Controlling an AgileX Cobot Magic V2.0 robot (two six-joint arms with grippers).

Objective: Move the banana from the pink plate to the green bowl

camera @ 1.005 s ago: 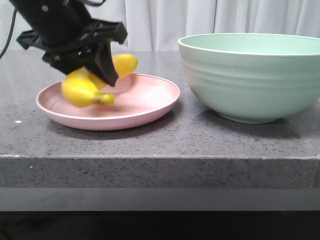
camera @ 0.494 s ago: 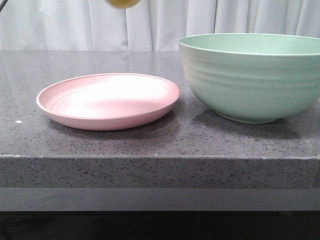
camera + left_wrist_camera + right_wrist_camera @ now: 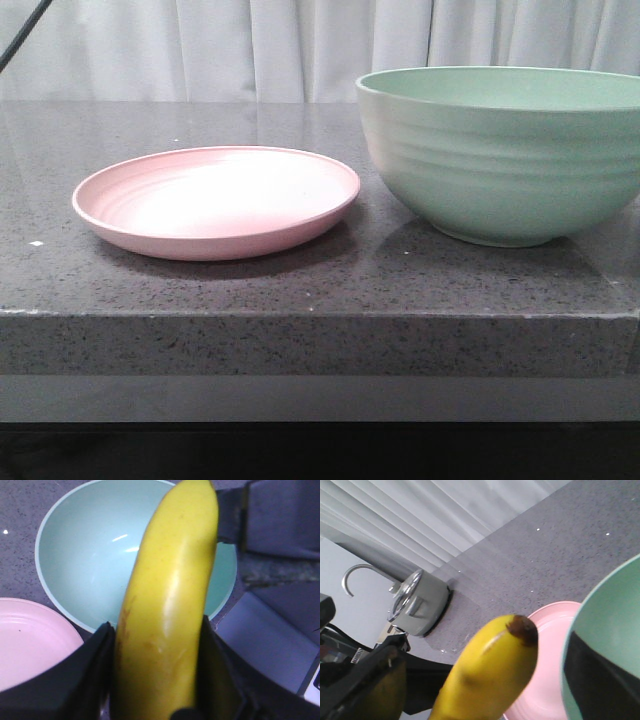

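Note:
My left gripper point(image 3: 155, 625) is shut on the banana point(image 3: 170, 605), its black fingers point(image 3: 90, 665) pressed to both sides. It holds the banana high over the green bowl point(image 3: 90, 555), whose inside is empty. The pink plate point(image 3: 215, 200) lies empty left of the green bowl point(image 3: 500, 150) in the front view, where neither gripper nor the banana shows. In the right wrist view the banana point(image 3: 490, 675) appears close, dark tip up, with the plate point(image 3: 550, 655) and bowl rim point(image 3: 605, 600) behind. My right gripper point(image 3: 485, 642) has its dark fingers point(image 3: 605, 680) wide apart.
The plate and bowl stand on a dark speckled stone counter point(image 3: 320, 290) whose front edge is near. A white curtain point(image 3: 300, 50) hangs behind. A grey metal kettle point(image 3: 417, 602) stands at the far end of the counter.
The left gripper lifted the banana off the pink plate and up out of the front view. The plate is now empty.

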